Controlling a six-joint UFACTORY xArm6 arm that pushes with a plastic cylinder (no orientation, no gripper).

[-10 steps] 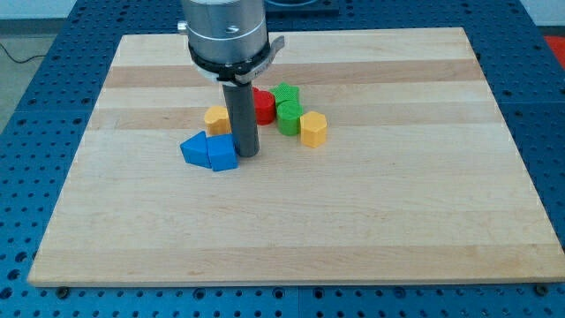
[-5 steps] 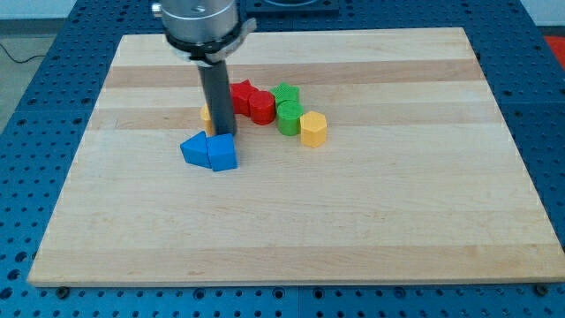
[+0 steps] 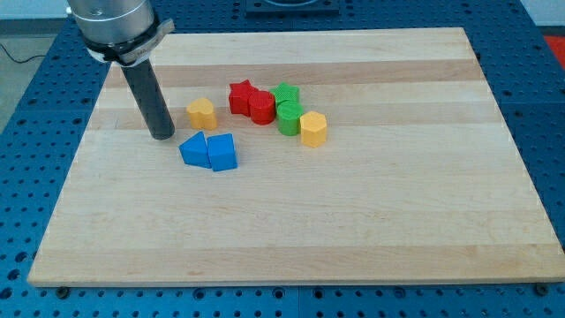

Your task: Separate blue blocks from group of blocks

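Observation:
Two blue blocks lie side by side and touching left of the board's middle: a wedge-like one [image 3: 193, 150] on the left and a chunkier one [image 3: 222, 152] on the right. My tip [image 3: 162, 136] stands just up and left of them, apart from both. A yellow block [image 3: 201, 113] sits just above the blue pair with a small gap. To the right are two red blocks [image 3: 240, 96] [image 3: 261, 107], two green blocks [image 3: 285, 94] [image 3: 290, 117] and a second yellow block [image 3: 312, 128], clustered together.
The wooden board [image 3: 291, 221] lies on a blue perforated table [image 3: 26, 177]. The arm's grey body [image 3: 110, 22] hangs over the board's top left corner.
My tip has moved left from the right side of the blue blocks, past the yellow block, to their upper left. That yellow block has shifted a little left; the other blocks have stayed put.

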